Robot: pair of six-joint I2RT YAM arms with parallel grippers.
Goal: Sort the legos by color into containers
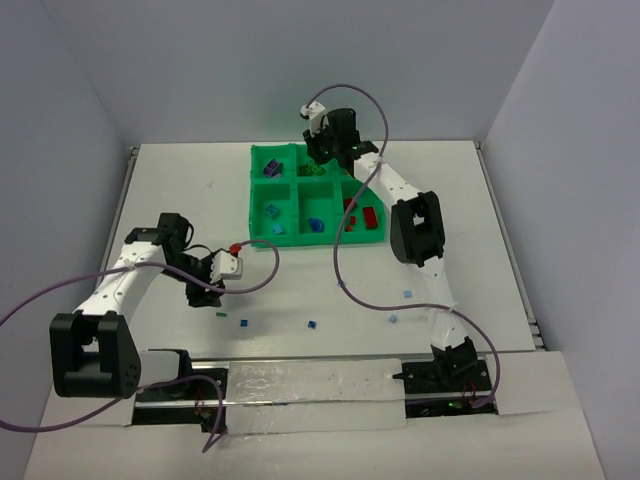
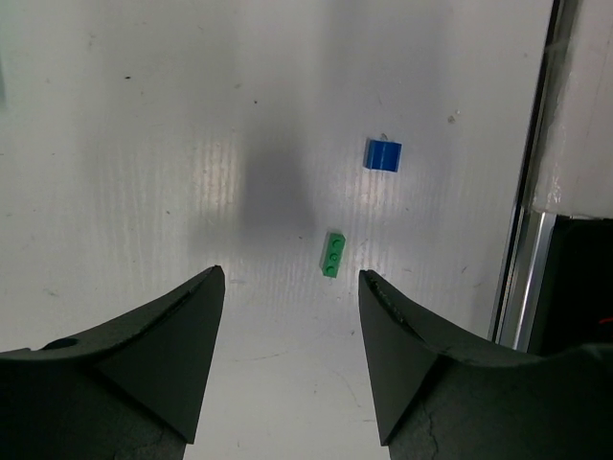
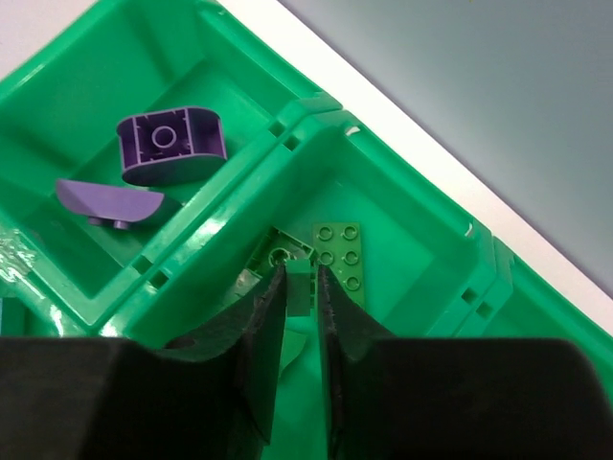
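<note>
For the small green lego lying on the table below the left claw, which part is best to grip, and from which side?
Grip the green lego across its two long sides, at mid-length, coming straight down from above. It lies flat, studs up, narrow, and its length runs across the open left claw's closing line.

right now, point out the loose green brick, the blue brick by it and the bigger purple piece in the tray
loose green brick (image 2: 332,255): left wrist view, middle stud
blue brick (image 2: 383,154): left wrist view, top face
bigger purple piece (image 3: 170,144): right wrist view, round centre ring
</note>
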